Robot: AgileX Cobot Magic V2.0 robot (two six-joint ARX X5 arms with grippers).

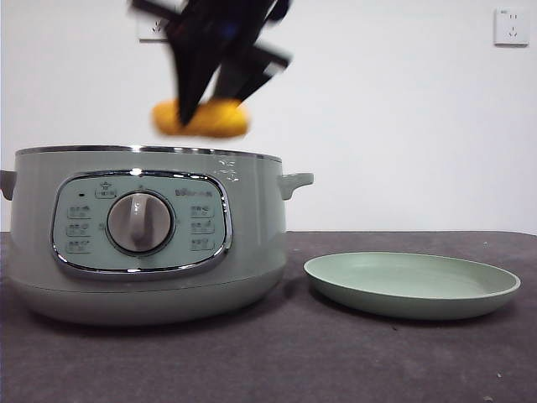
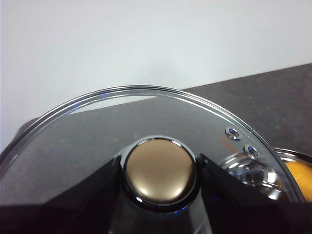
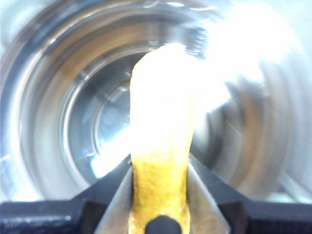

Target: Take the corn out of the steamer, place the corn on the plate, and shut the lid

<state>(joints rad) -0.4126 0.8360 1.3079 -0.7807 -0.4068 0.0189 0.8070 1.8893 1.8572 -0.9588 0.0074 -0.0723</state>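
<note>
My right gripper point(image 1: 201, 105) is shut on the yellow-orange corn point(image 1: 205, 118) and holds it in the air just above the open rim of the sage-green steamer point(image 1: 143, 235). In the right wrist view the corn point(image 3: 163, 146) stands between the jaws over the steamer's shiny metal inside point(image 3: 63, 97). My left gripper point(image 2: 161, 170) is shut on the knob point(image 2: 160, 170) of the clear glass lid point(image 2: 97, 141) and holds it off the pot; it is out of the front view. The pale green plate point(image 1: 411, 285) lies empty on the table to the right of the steamer.
The table top point(image 1: 336, 361) is dark grey. A white wall stands behind, with a socket point(image 1: 511, 26) at the upper right. The steamer's right handle point(image 1: 295, 181) sticks out toward the plate.
</note>
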